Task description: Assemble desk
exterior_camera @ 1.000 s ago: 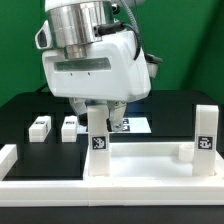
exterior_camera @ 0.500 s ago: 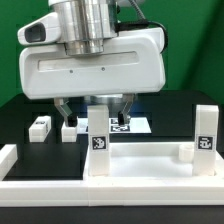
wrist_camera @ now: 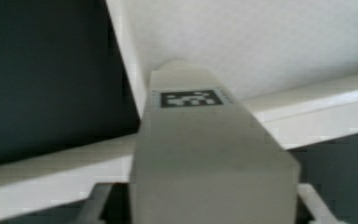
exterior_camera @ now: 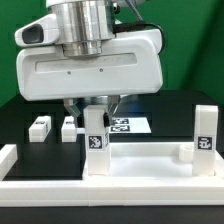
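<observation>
Black tabletop fronts a green backdrop; at the exterior view's left lie two loose legs, not yet fitted. Next, the gripper looks clamped on the standing corner leg of the desk top; a far leg stands at the right corner. The step seems to be seating this leg, which calls for a straight, upright twist. Half a second ago the fingers stood wider apart

On the desk top, a leg stands at the exterior view's left, a second leg at its right; two loose legs lie behind.
</observation>
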`<action>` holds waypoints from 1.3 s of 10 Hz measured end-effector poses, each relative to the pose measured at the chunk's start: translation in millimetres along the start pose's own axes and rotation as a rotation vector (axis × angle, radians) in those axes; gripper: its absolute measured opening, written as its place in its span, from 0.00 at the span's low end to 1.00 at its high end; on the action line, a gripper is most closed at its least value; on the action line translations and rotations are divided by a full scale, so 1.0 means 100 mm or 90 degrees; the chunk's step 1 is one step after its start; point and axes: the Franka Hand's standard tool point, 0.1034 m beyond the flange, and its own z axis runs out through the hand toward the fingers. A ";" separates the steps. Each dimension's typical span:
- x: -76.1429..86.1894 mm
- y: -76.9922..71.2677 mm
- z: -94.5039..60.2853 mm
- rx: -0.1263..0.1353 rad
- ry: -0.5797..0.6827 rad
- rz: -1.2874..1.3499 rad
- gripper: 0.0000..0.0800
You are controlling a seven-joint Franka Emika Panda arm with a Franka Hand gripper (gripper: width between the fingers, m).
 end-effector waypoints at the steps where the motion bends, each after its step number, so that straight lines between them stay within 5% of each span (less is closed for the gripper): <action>1: 0.01 0.00 0.01 -0.004 0.001 0.086 0.36; 3: 0.05 0.02 0.01 -0.019 -0.004 0.314 0.36; 5: 0.04 0.08 0.01 0.003 -0.034 0.619 0.36; 10: 0.08 0.13 0.02 -0.003 -0.043 0.678 0.36; 12: 0.08 0.13 0.02 -0.003 -0.043 0.678 0.71; 13: 0.08 0.13 0.02 -0.003 -0.043 0.678 0.71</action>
